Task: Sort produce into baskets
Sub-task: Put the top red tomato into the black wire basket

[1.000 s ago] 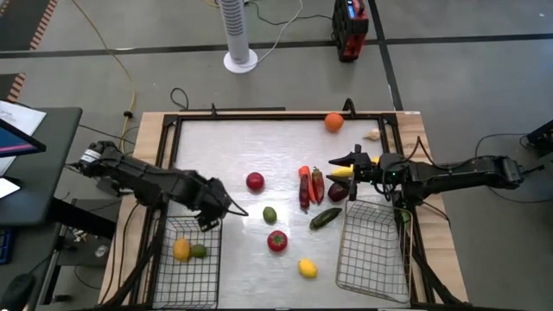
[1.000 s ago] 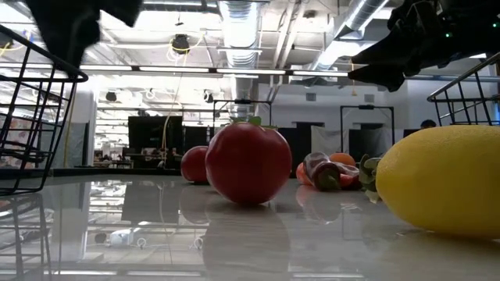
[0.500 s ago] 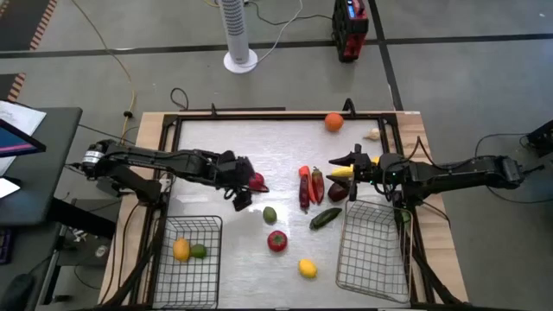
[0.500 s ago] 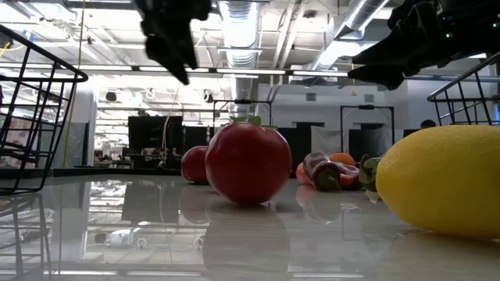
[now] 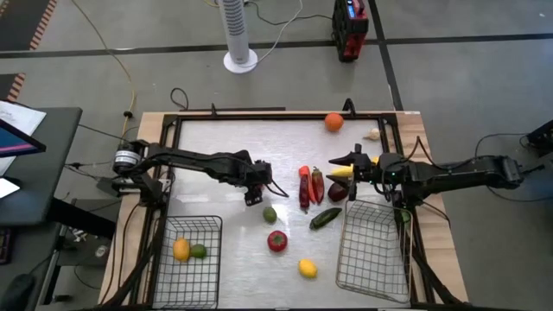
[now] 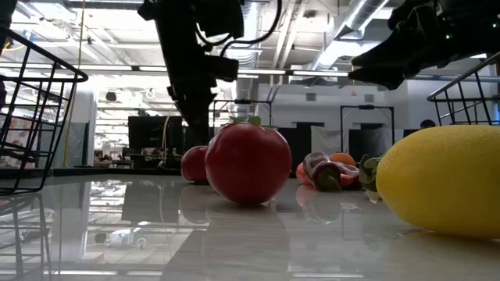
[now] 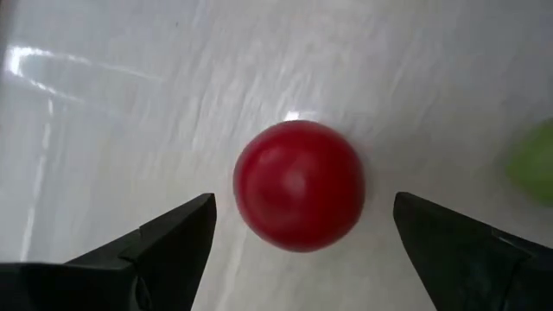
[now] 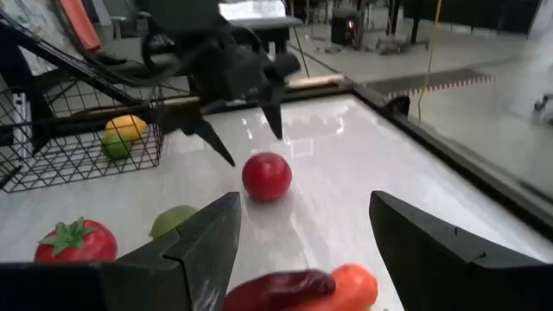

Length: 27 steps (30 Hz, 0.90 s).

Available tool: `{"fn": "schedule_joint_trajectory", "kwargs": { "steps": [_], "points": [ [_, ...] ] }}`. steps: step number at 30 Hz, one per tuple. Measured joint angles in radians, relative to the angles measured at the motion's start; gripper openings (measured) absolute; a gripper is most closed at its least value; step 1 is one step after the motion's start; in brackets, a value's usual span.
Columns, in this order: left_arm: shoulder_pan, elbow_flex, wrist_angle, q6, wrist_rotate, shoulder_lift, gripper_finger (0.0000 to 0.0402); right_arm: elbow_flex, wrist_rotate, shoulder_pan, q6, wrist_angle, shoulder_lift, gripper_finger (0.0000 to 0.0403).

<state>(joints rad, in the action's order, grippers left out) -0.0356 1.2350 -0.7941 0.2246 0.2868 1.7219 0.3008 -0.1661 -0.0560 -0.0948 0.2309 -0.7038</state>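
Overhead, the left gripper hangs directly above the red apple near the table's middle, covering it in the high view; its wrist view shows the apple whole on the bare tabletop, framed between the two fingers, which stand wide apart and touch nothing. A green blur at that view's edge is cut off, probably the lime lying just nearer on the table. The right gripper waits by the right side, its jaws spread and empty, over a cluster made of a carrot, a dark red pepper, a plum and something yellow mostly hidden under the fingers. A cucumber lies beside the right basket, which holds something green. The left basket holds a lemon touching a second lime. A tomato-like red piece and another lemon sit at the near middle, an orange at the far edge, and a pale piece, too small to identify, at the far right corner
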Motion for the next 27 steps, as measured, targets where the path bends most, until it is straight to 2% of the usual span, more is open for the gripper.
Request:
{"fn": "schedule_joint_trajectory", "kwargs": {
  "steps": [6, 8, 12, 17, 21, 27],
  "points": [
    [0.063, -0.001, 0.005, -0.021, 0.17, -0.078, 0.0343, 0.03, 0.004, -0.021, -0.028, 0.01, -0.114, 0.0286],
    [0.082, -0.037, 0.063, -0.024, 0.198, -0.118, 0.0344, 0.068, 0.006, -0.03, -0.021, 0.011, -0.179, 0.0285],
    [0.095, -0.214, 0.261, 0.0, 0.147, -0.211, 0.0344, 0.169, 0.041, -0.043, 0.034, 0.019, -0.337, 0.0285],
    [0.086, -0.376, 0.366, 0.107, 0.113, -0.341, 0.0344, 0.314, 0.123, -0.068, 0.091, 0.027, -0.543, 0.0286],
    [0.086, -0.421, 0.349, 0.126, 0.114, -0.407, 0.0344, 0.439, 0.195, -0.086, 0.125, -0.003, -0.717, 0.0285],
    [0.054, -0.424, 0.317, 0.122, 0.059, -0.373, 0.0344, 0.577, 0.222, -0.094, 0.176, -0.013, -0.928, 0.0285]
  ]
}}
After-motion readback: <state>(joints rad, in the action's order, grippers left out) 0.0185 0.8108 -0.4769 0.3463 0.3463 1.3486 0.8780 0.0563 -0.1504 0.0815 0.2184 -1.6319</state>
